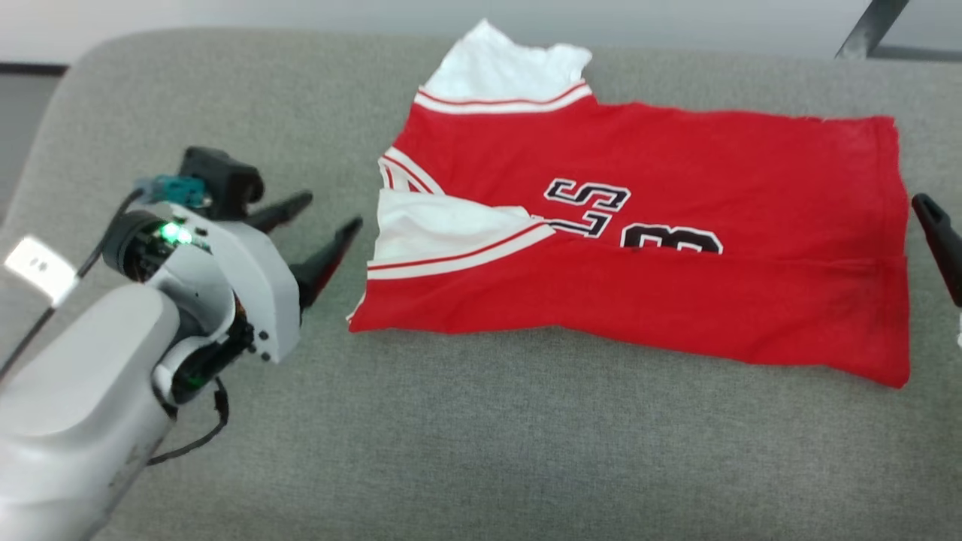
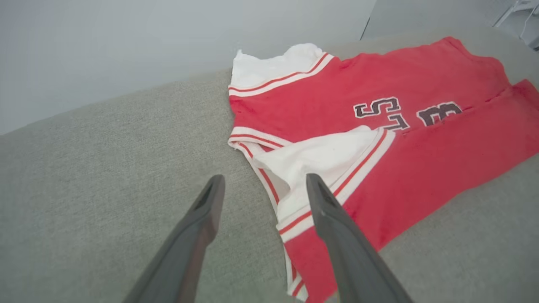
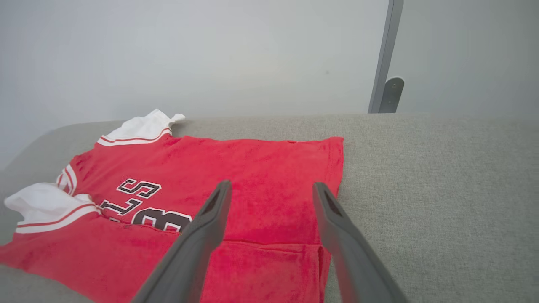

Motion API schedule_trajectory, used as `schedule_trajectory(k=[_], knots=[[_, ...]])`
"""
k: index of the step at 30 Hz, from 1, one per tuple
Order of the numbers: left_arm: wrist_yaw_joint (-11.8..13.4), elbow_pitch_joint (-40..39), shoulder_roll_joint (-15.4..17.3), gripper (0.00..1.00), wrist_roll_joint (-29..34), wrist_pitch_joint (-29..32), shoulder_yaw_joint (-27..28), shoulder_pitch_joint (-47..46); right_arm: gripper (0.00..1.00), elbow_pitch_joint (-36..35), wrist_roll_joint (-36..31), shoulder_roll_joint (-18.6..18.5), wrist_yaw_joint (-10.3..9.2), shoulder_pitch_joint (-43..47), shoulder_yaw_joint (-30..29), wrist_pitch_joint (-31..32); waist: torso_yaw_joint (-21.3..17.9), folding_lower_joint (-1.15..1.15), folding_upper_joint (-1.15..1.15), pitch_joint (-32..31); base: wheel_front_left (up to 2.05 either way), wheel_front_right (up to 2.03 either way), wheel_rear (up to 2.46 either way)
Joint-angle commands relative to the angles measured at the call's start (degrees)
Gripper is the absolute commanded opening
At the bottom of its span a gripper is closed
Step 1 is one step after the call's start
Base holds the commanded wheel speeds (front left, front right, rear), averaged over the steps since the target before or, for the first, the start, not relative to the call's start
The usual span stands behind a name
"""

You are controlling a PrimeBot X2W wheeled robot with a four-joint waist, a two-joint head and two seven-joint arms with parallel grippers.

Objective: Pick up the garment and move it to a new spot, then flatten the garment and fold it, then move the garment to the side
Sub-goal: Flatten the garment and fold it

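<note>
1. Your left gripper [image 1: 329, 210] hangs just beside the collar end of the garment [image 1: 639, 165], fingers spread and holding nothing. Your right gripper [image 3: 271, 185] stands over the hem end, its fingers spread too.
2. The garment lies flat across the grey cushion [image 1: 481, 451], with its near long edge [image 1: 639, 308] turned up over the lettering [image 1: 594, 207]. The fold looks part done.
3. For the next fold, pinch both layers at each end together, or the flap is likely to slip open.
4. Tuck the white sleeve panel [image 1: 443, 233] inside the outline first; it sits skewed.
5. The cushion is woven cloth and will probably drag, so lift the garment rather than slide it.
6. Behind stand a pale wall [image 3: 210, 50] and a grey metal post [image 3: 385, 54]. There is bare cushion on the near side.
</note>
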Motion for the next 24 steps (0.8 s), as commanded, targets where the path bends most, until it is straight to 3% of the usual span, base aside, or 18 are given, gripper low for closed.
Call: schedule_trajectory(k=[1, 6, 10, 15, 24], knots=[[0.08, -0.66, 0.64, 1.0, -0.36, 2.11, -0.64, -0.33, 1.0, -0.37, -0.22, 0.29, -0.04, 0.7, -0.06, -0.29, 0.34, 0.0, 0.0, -2.6, 0.0, 0.0, 0.0], [2.06, -5.03, 3.07, 1.0, -5.31, 18.45, -3.39, -0.77, 1.0, -2.07, -0.26, 0.73, -0.04, 1.85, 0.46, 0.05, -0.07, 0.0, 0.0, -3.07, 0.0, 0.0, 0.0], [4.58, -6.42, 3.27, 1.0, -10.21, 28.08, -4.33, -0.5, 1.0, -3.24, 0.14, 0.83, -0.04, 1.76, 0.73, 0.51, -0.96, 0.0, 0.0, -1.57, 0.0, 0.0, 0.0], [6.33, -5.23, 1.73, 1.0, -13.03, 30.74, -3.57, -1.41, 1.0, -3.94, 0.25, 0.85, -0.04, 0.5, 0.6, 0.97, -2.7, 0.0, 0.0, 0.97, 0.0, 0.0, 0.0], [4.73, 3.64, -0.91, 1.0, -12.68, 28.92, -4.02, -1.8, 1.0, -4.68, 0.29, 1.2, -0.04, -0.96, 0.61, 0.88, -5.42, 0.0, 0.0, 3.96, 0.0, 0.0, 0.0]])
